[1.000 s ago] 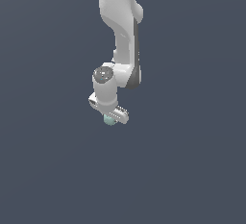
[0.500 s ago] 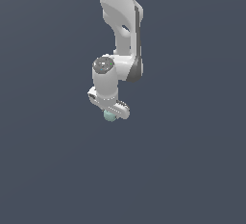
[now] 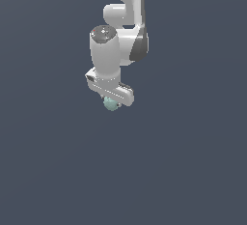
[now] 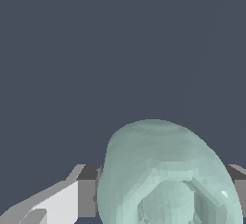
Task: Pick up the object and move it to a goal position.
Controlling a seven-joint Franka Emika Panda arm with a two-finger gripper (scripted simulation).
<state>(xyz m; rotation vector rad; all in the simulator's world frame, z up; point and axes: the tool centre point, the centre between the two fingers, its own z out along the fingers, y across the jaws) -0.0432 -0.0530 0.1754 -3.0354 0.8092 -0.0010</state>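
The gripper (image 3: 111, 104) was closed down narrowly on the ball (image 3: 111, 105), its jaws set no wider than the ball itself. In the exterior view the small pale teal-green ball peeked out directly beneath the white gripper body, tucked against its underside, with only its lower part showing. In the wrist view the ball (image 4: 163, 175) filled the near part of the picture, and a grey finger (image 4: 86, 189) pressed against one flank of it while a sliver of the other finger (image 4: 238, 180) showed at the opposite flank, so the ball sat squeezed between the two.

The ball looked pale teal-green and slightly translucent, with a faintly mottled, faceted surface. Close up it read less as a perfect sphere than as a rounded, somewhat squat lump, with a hollowed or dimpled patch of angular facets on the side nearest the wrist camera. It was much narrower than the gripper that carried it.

The white arm (image 3: 120, 35) came down from the upper edge of the exterior view, bent at a rounded joint, and ended in the wrist and gripper pointing downward. Everything around it was a flat, uniform dark blue-grey background (image 3: 193, 161). No edge or corner of a worktop could be made out in either view, so the ball's place over the worktop could not be told; it hung in the gripper a little above the middle of the exterior view, slightly toward the exterior view's left
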